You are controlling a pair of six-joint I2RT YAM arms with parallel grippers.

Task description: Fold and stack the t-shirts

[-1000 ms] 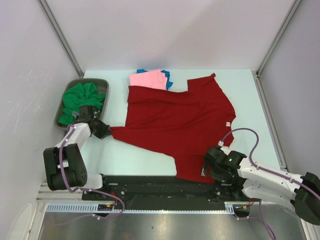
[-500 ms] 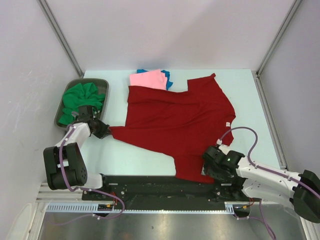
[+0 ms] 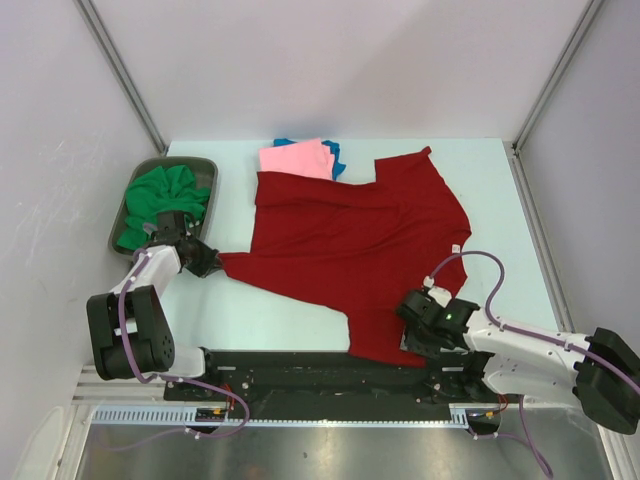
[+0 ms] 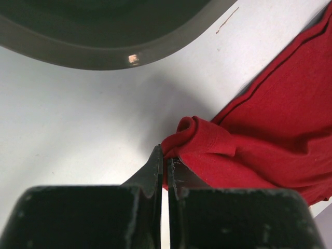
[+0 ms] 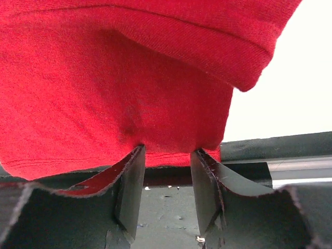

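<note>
The dark red t-shirt (image 3: pixel 360 240) lies spread over the middle of the table, with a small white tag (image 3: pixel 454 249) at its right edge. My left gripper (image 3: pixel 208 260) is shut on the shirt's left corner (image 4: pixel 194 140), next to the tray. My right gripper (image 3: pixel 410 335) is open at the shirt's near hem (image 5: pixel 166 155), its fingers on either side of the cloth edge. A folded pink shirt (image 3: pixel 296 159) lies on a blue one (image 3: pixel 336 153) at the back. A green shirt (image 3: pixel 160 200) is crumpled in the tray.
The grey metal tray (image 3: pixel 200 163) stands at the back left; its rim (image 4: pixel 104 52) is close to my left gripper. The black base rail (image 3: pixel 300 370) runs along the table's near edge, just under the red shirt's hem.
My right gripper has slid left along the near edge toward the red shirt's hem. The left arm and the shirts have not moved.
</note>
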